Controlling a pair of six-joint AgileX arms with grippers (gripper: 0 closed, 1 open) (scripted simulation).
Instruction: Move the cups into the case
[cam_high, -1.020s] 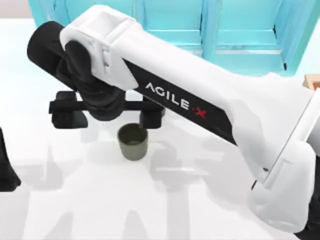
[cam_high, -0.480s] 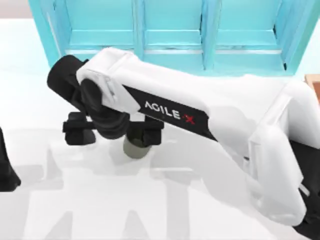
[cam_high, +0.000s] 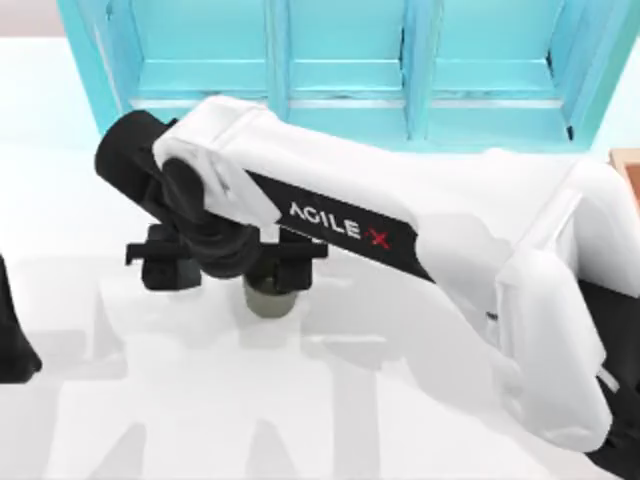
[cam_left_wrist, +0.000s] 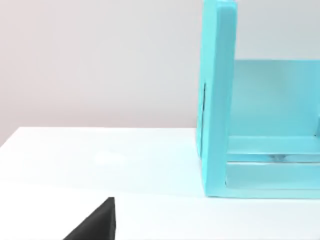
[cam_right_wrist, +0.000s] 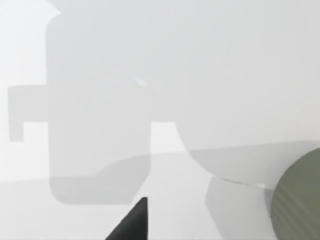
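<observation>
One finger of right end effector (cam_high: 232, 262) against olive cup (cam_high: 268, 298)

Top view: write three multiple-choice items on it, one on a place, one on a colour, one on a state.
1. Where is the olive cup?
A. Inside the case
B. On the table, under the right pincer
C. At the table's right edge

2. What colour is the case?
A. Turquoise
B. Red
C. Black

3. How is the right pincer?
A. Shut on the cup and lifted high
B. Shut on nothing
C. Open, fingers spread wider than the cup

Answers:
1 B: the cup stands on the white surface in front of the case, partly covered by the pincer.
2 A: its panels along the far side are plainly turquoise.
3 C: the two black fingers sit far apart, the cup near one of them.
The left arm is parked at the left edge.
</observation>
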